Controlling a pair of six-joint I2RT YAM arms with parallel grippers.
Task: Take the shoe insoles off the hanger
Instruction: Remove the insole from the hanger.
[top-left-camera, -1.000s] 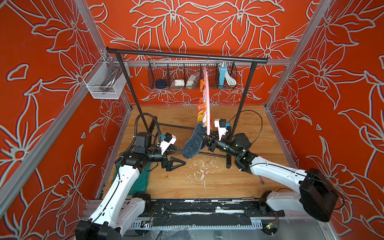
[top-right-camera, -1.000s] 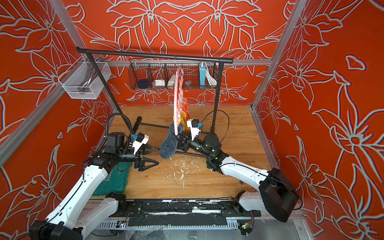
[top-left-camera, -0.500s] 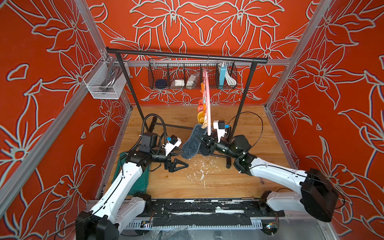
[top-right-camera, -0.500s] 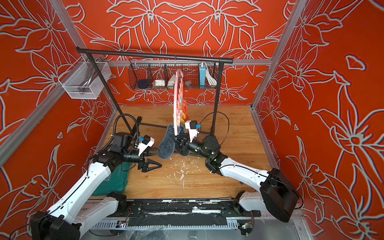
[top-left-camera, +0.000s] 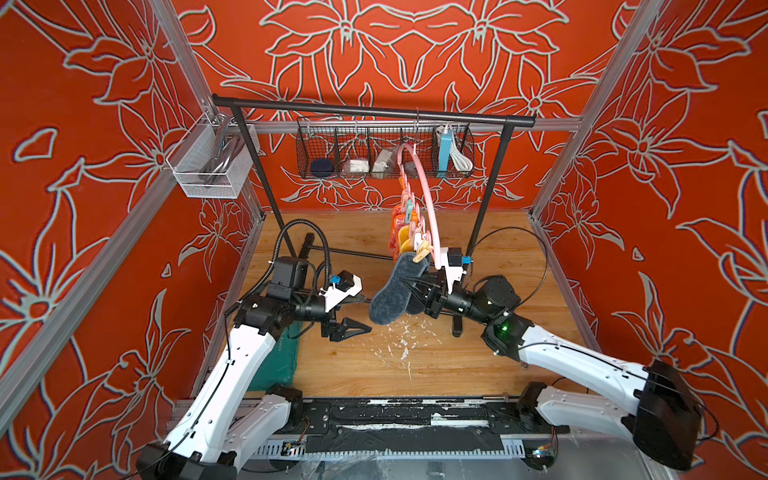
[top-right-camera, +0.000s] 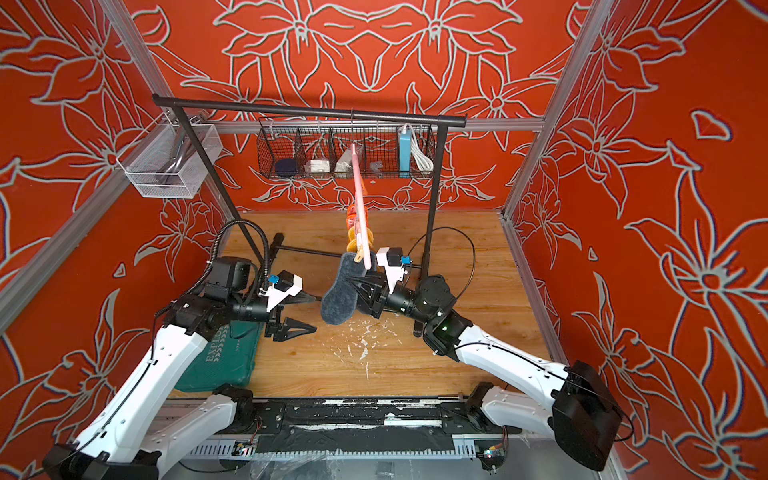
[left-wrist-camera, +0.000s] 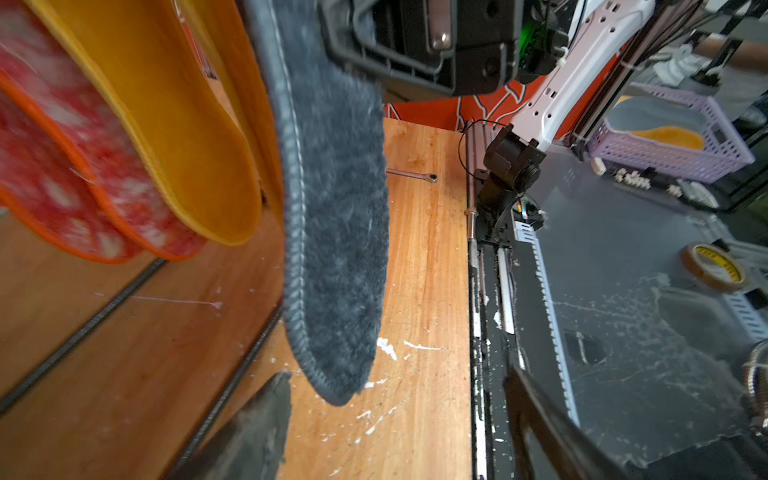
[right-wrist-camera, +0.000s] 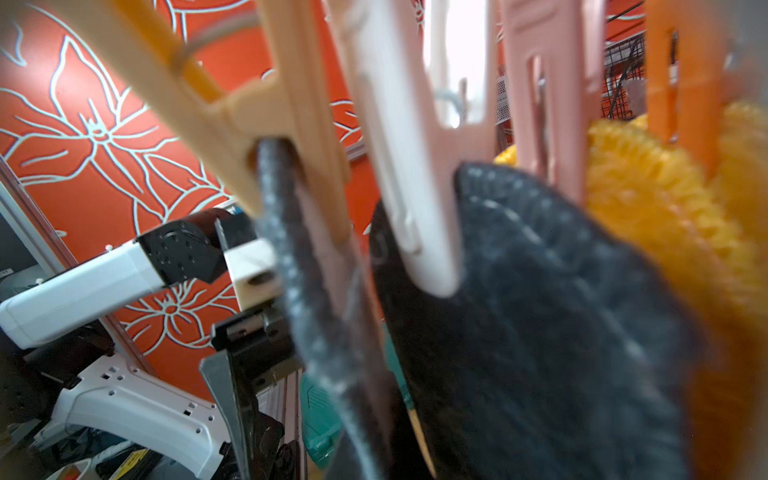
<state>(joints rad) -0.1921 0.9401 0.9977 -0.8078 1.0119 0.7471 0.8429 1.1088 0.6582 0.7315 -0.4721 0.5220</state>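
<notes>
Dark grey insole (top-left-camera: 392, 291) hung from the pink hanger (top-left-camera: 428, 208) mid-frame; left gripper (top-left-camera: 368, 313) gaped empty beside it, right gripper (top-left-camera: 417, 291) closed in front of it.

In both top views, the fingertips of the closed right gripper (top-right-camera: 360, 291) showed in front of the front dark grey insole (top-left-camera: 392, 293), but any grip could not be told. In the right wrist view, the clothespins (right-wrist-camera: 291, 124) and the second dark grey insole (right-wrist-camera: 540, 311) were blurred. In the left wrist view, the red-pink insoles (left-wrist-camera: 83, 166) were blurred and cut off by the edge. The contents of the wire basket (top-left-camera: 320, 143) were too small to name.
</notes>
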